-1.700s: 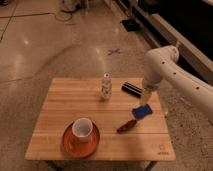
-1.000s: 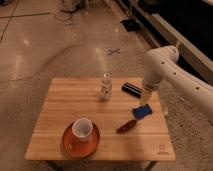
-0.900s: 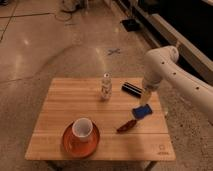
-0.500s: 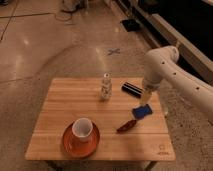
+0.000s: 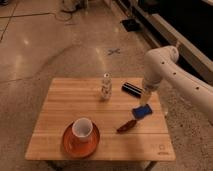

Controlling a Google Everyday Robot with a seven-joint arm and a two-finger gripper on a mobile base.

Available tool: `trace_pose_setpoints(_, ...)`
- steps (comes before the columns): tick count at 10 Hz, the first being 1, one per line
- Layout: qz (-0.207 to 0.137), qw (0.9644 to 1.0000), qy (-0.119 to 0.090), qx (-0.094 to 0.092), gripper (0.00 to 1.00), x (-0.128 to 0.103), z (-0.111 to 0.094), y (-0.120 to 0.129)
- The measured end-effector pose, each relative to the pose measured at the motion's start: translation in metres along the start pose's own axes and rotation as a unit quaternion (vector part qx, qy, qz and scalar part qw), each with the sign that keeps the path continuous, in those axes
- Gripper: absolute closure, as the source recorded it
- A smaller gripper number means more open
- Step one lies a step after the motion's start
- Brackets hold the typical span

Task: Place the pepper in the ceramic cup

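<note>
Currently the gripper [image 5: 147, 100] hangs over the blue block [image 5: 142, 111]; whether it is open or closed cannot be told. The pepper [image 5: 127, 125] lies on the table [image 5: 65, 100] beside the block, apart from the ceramic cup [image 5: 82, 129] on its saucer [image 5: 75, 148].

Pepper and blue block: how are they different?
The pepper is dark red, long and thin; the block is blue and chunky. The pepper lies nearer the front edge of the table; the block lies farther back, close to the gripper. Both lie on the table, outside the cup.
</note>
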Motion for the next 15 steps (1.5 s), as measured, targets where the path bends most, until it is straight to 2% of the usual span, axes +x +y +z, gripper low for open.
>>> trace_pose_setpoints(4,-0.004,1.0,-0.001,-0.001,0.33,0.0,0.0,0.0)
trace_pose_setpoints(5,-0.022,0.9997,-0.003,-0.004,0.33,0.001,0.004,0.001)
trace_pose_setpoints(7,-0.081,0.9966,-0.004,-0.01,0.33,0.008,0.02,-0.005)
trace_pose_setpoints(9,-0.154,0.9877,-0.006,-0.025,0.33,0.01,0.041,-0.021)
trace_pose_setpoints(11,-0.207,0.9779,-0.004,-0.027,0.33,0.014,0.058,-0.04)
trace_pose_setpoints(15,-0.284,0.9585,-0.009,-0.023,0.33,0.005,0.094,-0.08)
